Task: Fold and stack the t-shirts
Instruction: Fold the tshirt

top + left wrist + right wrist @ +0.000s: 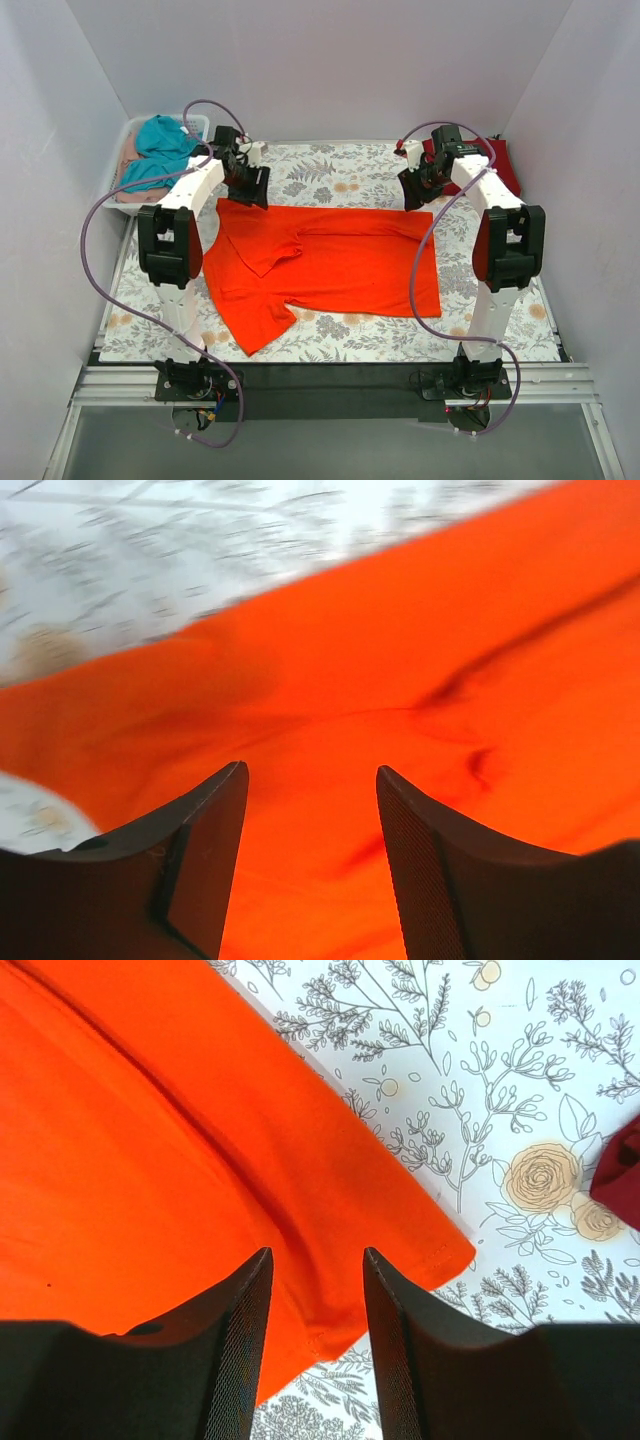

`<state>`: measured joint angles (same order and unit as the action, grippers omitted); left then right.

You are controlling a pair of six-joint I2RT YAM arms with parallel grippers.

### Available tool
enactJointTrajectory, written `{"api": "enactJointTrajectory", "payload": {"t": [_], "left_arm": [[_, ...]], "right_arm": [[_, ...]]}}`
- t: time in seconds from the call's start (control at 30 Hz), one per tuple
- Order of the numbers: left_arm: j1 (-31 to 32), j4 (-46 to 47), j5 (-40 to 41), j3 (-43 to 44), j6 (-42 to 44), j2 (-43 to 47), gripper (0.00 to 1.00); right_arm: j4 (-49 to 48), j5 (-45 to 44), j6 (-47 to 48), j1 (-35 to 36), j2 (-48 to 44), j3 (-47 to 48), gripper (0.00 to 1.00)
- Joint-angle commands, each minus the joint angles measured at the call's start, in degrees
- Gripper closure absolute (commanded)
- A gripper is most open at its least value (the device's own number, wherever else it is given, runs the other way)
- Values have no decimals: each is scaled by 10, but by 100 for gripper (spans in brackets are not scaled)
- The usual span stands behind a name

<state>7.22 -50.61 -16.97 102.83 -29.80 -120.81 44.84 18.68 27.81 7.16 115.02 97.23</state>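
Note:
The bright orange-red t-shirt (330, 265) lies spread on the floral cloth, collar to the left, one sleeve folded in. My left gripper (247, 188) is open just above its far left edge; the left wrist view shows orange fabric (400, 680) between the parted fingers (215, 820). My right gripper (418, 192) is open above the far right corner of the shirt (300, 1210), its fingertips (385, 1300) straddling the hem corner. The darker crimson t-shirt (500, 165) lies folded at the far right; a bit shows in the right wrist view (620, 1175).
A white bin (122, 170) at the far left holds a teal garment (160, 150) and a pale pink garment (130, 185). The floral tablecloth (340, 170) covers the table. Grey walls close in on three sides.

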Motion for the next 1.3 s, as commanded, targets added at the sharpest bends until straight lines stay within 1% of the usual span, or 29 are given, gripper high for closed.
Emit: {"api": "enactJointTrajectory", "payload": {"t": [0.0, 0.03, 0.17, 0.3, 0.4, 0.57, 0.9, 1.07, 1.13, 1.27], "left_arm": [[52, -23, -75, -8, -1, 54, 46], [61, -20, -75, -29, -8, 57, 46], [107, 4, -54, -63, -24, 59, 46], [129, 18, -28, -81, -32, 54, 46], [133, 31, -7, -89, -32, 53, 46], [137, 44, 5, -85, -27, 43, 51], [147, 51, 21, -67, -17, 12, 53], [152, 60, 19, -68, -15, 4, 53], [155, 60, 21, -62, -15, 0, 54], [160, 60, 33, -48, -15, -12, 59]], "right_arm": [[30, 19, 24, -2, -22, -5, 51], [38, 19, 25, 0, -17, -6, 50], [52, 11, 34, 7, -10, -14, 49], [53, -9, 50, 12, -13, -41, 49], [51, -22, 56, 14, -14, -59, 49], [50, -29, 65, 15, -10, -77, 52], [49, -41, 71, 17, -1, -80, 61], [49, -57, 79, 18, 2, -89, 63], [47, -60, 81, 19, 2, -92, 66], [47, -63, 82, 19, 1, -92, 75]]}}
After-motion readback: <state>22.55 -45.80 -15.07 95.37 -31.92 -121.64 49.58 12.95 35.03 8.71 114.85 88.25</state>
